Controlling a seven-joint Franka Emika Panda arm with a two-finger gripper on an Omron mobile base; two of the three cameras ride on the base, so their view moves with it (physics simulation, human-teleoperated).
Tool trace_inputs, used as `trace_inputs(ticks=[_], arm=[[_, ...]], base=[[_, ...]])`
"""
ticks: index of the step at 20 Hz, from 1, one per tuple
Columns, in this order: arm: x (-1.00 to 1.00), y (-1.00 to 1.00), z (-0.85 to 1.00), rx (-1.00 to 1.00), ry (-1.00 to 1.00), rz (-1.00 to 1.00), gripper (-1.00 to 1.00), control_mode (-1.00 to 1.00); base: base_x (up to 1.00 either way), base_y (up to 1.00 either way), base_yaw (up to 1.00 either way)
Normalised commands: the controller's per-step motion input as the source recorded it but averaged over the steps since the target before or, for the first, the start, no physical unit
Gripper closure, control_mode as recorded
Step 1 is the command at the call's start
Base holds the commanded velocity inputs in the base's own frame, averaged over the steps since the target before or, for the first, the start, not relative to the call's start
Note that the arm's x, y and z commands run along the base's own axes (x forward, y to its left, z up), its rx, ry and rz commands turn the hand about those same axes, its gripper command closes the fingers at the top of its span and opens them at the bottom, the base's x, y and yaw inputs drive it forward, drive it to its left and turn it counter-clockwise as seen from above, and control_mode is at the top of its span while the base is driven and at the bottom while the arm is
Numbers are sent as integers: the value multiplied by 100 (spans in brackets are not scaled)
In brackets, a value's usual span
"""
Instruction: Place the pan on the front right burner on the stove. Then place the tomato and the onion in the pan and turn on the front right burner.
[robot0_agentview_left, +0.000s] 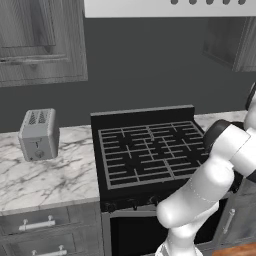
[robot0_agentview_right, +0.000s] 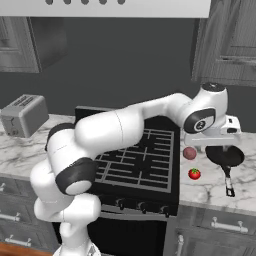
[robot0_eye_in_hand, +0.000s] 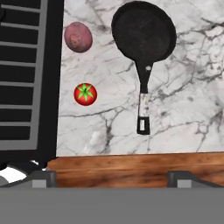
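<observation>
The black pan (robot0_eye_in_hand: 143, 37) lies on the marble counter right of the stove (robot0_eye_in_hand: 26, 78), its long handle (robot0_eye_in_hand: 142, 100) pointing toward the counter's front edge. The maroon onion (robot0_eye_in_hand: 78, 37) sits between pan and stove, and the bright red tomato (robot0_eye_in_hand: 85, 94) lies nearer the front. My gripper (robot0_eye_in_hand: 112, 177) hangs above this spot, open, fingertips (robot0_eye_in_hand: 43, 177) wide apart and holding nothing. From the right base view, the hand (robot0_agentview_right: 217, 142) hovers just over the pan (robot0_agentview_right: 225, 156), with onion (robot0_agentview_right: 189, 153) and tomato (robot0_agentview_right: 194, 173) to its left. The front right burner (robot0_agentview_right: 150, 172) is bare.
A grey toaster (robot0_agentview_left: 38, 134) stands on the counter left of the stove (robot0_agentview_left: 145, 155). Knobs (robot0_agentview_right: 142, 205) line the stove front. Upper cabinets (robot0_agentview_right: 230, 40) hang above the right counter. The counter's front edge, with wood floor (robot0_eye_in_hand: 131, 168) below it, lies close in front of the pan handle.
</observation>
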Motion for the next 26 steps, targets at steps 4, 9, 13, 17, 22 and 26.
trace_inputs(ticks=[4, 9, 13, 17, 22, 26], arm=[[1, 0, -27, 0, -1, 0, -100, -100], [0, 0, -32, 0, -1, 0, -100, -100], [6, 0, -37, 0, 0, 0, -100, -100], [6, 0, -39, 0, -1, 0, -100, -100], [14, 0, -39, 0, -1, 0, -100, -100], [7, -9, -18, 0, 0, 0, -100, -100]], base=[[0, 0, 0], [0, 0, 0], [0, 0, 0], [0, 0, 0], [0, 0, 0], [0, 0, 0]])
